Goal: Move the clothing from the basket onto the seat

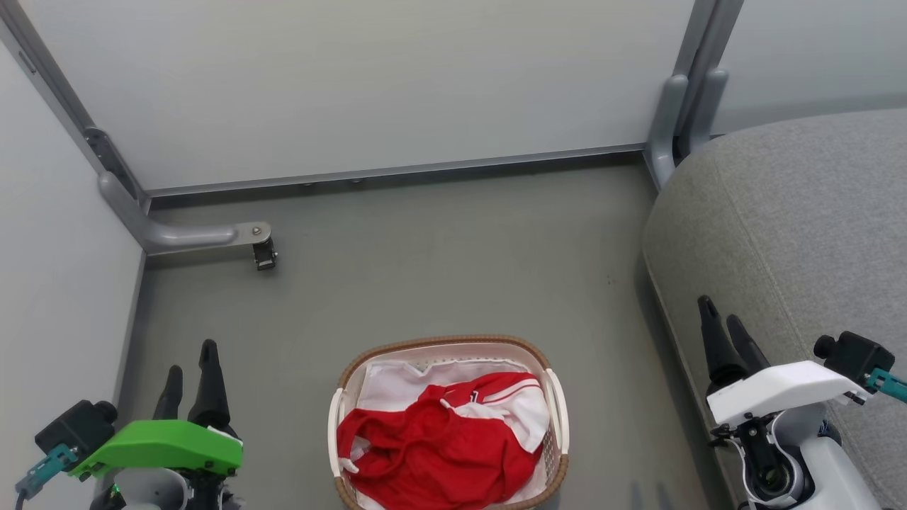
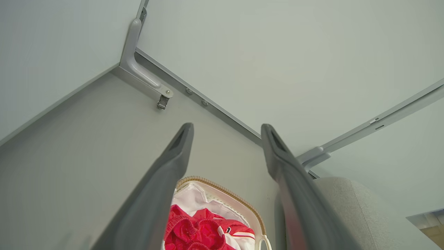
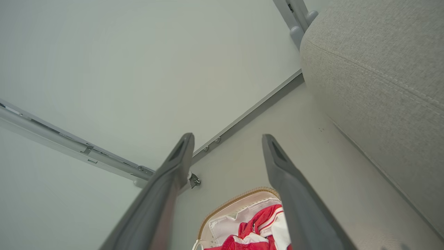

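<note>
Nearest us, low in the head view, our left pincer (image 1: pixel 191 358) sits under its green cover at the near left and our right pincer (image 1: pixel 718 310) under its white cover at the near right. Both have their dark fingers spread, and both wrist views show only open air in the gap. Between them on the grey-green floor (image 1: pixel 439 262) stands the basket (image 1: pixel 446 341), near and central. The clothing (image 1: pixel 432 453) is heaped inside it: a crumpled red mass towards the near left, with a white panel and striped trim on its right side, all lying on the white liner (image 1: pixel 397 386). The seat (image 1: pixel 801 227) fills the right side, its rounded edge close beside our right pincer and well apart from the basket, with nothing red on it. We judge the task to be at its first step, the reach into the basket, with no garment lifted. The next move calls for lowering a spread pincer inside the rim, closing on a raised fold of red fabric and not the liner, lifting until the cloth clears the rim, then swinging right over the cushion. The garments look tangled, so one pull may drag several.
</note>
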